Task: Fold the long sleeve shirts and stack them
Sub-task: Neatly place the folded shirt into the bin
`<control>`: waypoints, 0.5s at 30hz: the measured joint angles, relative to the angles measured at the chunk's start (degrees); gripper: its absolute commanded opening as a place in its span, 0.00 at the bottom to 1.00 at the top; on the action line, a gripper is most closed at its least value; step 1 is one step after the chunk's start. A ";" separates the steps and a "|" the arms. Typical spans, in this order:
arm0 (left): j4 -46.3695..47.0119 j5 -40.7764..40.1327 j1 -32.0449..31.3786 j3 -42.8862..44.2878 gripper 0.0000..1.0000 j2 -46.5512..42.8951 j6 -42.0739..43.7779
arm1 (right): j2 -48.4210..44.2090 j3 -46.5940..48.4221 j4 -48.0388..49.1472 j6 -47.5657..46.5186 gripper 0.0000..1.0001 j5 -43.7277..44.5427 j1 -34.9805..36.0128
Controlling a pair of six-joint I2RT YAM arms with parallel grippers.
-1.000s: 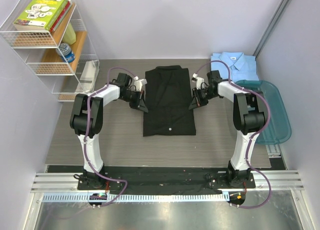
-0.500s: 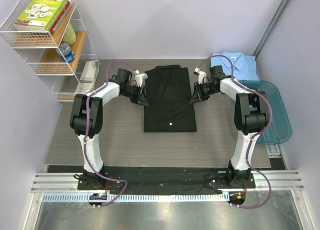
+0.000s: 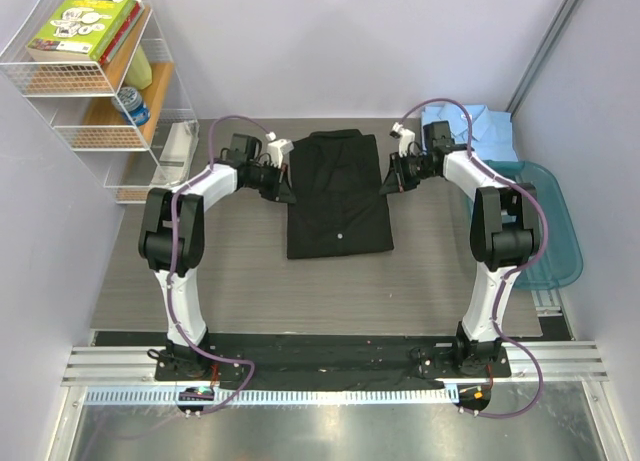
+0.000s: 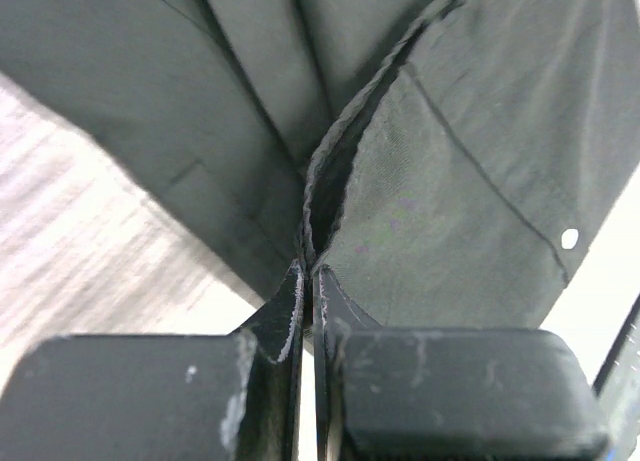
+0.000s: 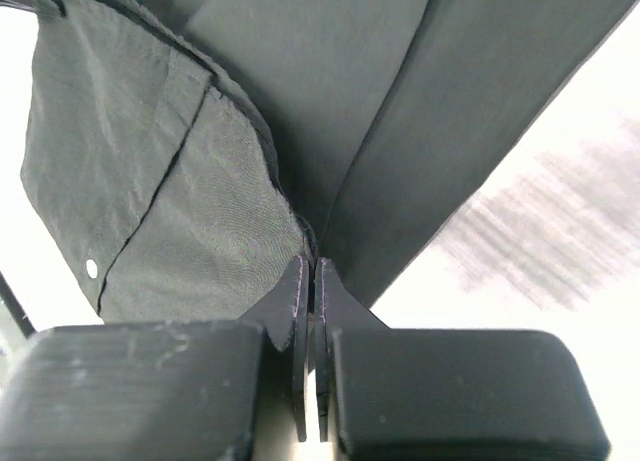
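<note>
The black shirt [image 3: 338, 193] lies folded lengthwise in the middle of the table, collar at the far end. My left gripper [image 3: 282, 185] is shut on its left edge, pinching the cloth fold [image 4: 330, 201] between the fingertips. My right gripper [image 3: 390, 178] is shut on its right edge, gripping the cloth [image 5: 240, 221] the same way. A pale button [image 3: 341, 236] shows near the shirt's near end. The light blue shirt [image 3: 490, 129] lies folded at the far right, partly behind my right arm.
A teal plastic tub [image 3: 548, 226] stands at the right edge next to the blue shirt. A white wire shelf [image 3: 100, 91] with books and a can stands at the far left. The grey table [image 3: 240, 291] runs to the near rail.
Both grippers have moved toward the far end along the shirt's edges, holding the cloth. The shirt's near hem has drawn up with them and the visible length has shortened.
</note>
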 measured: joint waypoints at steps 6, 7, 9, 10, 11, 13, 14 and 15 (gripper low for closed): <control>2.51 -1.46 0.94 0.09 0.00 0.00 -0.44 | 0.59 2.89 2.58 0.02 0.01 0.17 0.00; 2.93 -1.64 1.01 0.20 0.00 0.02 -0.55 | 1.03 3.15 3.06 0.04 0.01 0.20 0.00; 3.32 -2.29 1.05 0.92 0.00 0.26 -1.29 | 2.23 3.76 3.91 0.28 0.01 0.31 0.00; 3.48 -2.60 1.05 1.53 0.00 0.57 -1.46 | 3.08 4.02 4.35 0.46 0.01 0.46 0.00; 3.74 -2.93 1.05 1.99 0.00 0.87 -1.49 | 3.76 4.28 4.61 0.52 0.01 0.61 0.00; 4.33 -3.61 1.05 3.02 0.00 1.68 -1.53 | 5.57 4.74 5.55 0.79 0.01 1.16 0.00; 4.42 -3.85 1.05 3.41 0.00 2.10 -1.55 | 6.23 4.74 5.79 0.90 0.01 1.44 0.00; 4.31 -4.04 1.05 4.26 0.00 2.84 -1.64 | 7.08 4.74 5.90 1.03 0.01 1.75 0.00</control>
